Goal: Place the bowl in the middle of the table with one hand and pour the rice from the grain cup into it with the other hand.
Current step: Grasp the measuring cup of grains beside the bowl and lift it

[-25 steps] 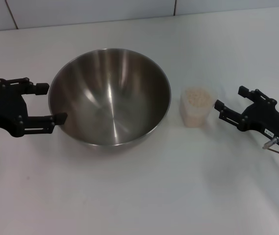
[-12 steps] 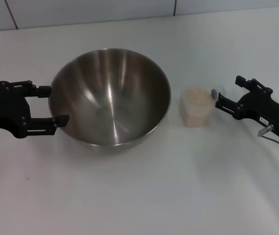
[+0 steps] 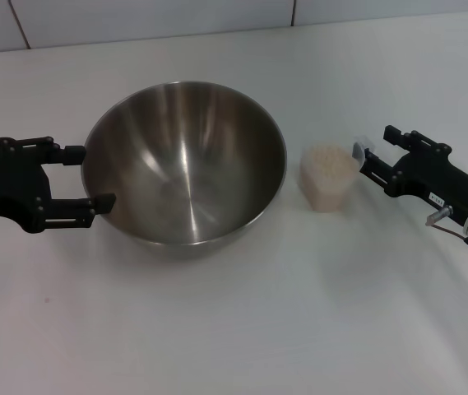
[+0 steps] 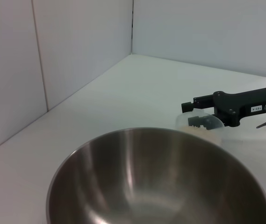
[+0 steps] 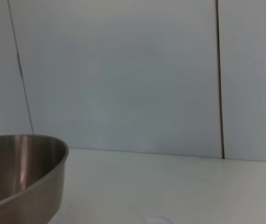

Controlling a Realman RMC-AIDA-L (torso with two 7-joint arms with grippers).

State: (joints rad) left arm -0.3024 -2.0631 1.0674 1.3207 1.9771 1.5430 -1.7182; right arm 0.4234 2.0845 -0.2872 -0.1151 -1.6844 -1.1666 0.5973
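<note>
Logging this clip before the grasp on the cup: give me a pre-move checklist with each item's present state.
1. Bowl set mid-table, upright and empty: ok.
2. Grain cup upright beside the bowl, apart from it, rice inside: ok.
3. Right end effector open, its fingertips at the cup's rim on the side away from the bowl: ok.
4. Cup actually between the right fingers: cannot tell; the left wrist view shows a fingertip behind the cup wall.
5. Left end effector open at the bowl's outer wall, not gripping: ok.
6. Spilled grains on the table: none seen, ok.
</note>
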